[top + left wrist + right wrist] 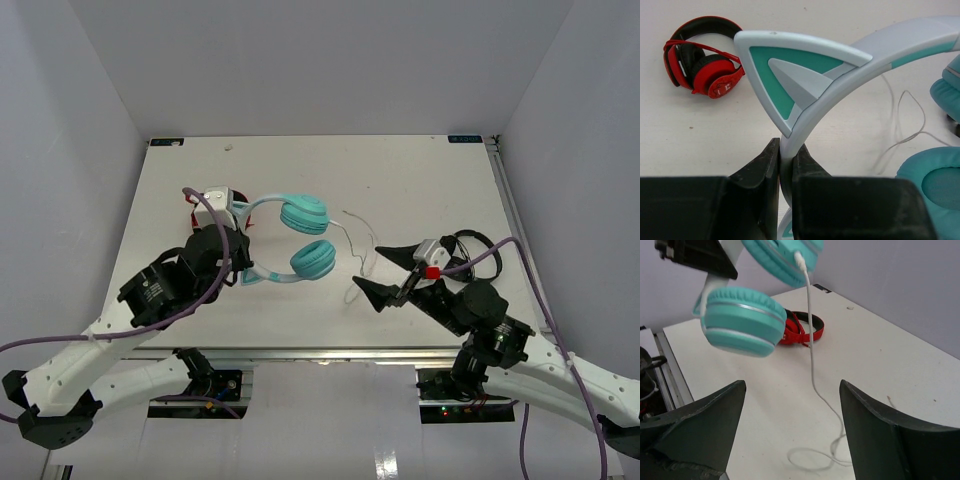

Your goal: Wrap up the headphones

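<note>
The teal headphones [304,214] are held off the table at centre left, cups pointing right. My left gripper [238,238] is shut on their pale band [850,65], just below a cat ear [790,70]; the fingers [765,165] pinch the band from both sides. The thin white cord [358,242] hangs from the far cup [790,255] to the table and ends in a loose loop [812,460]. My right gripper [370,270] is open and empty, high over the table right of the cups. In the right wrist view the cord [812,365] runs between its spread fingers [715,415].
Red-and-black headphones [702,60] lie on the table behind the left gripper, also showing in the right wrist view [802,330]. Black headphones [470,243] lie beside the right arm. The table's near edge [330,350] runs just in front of both grippers.
</note>
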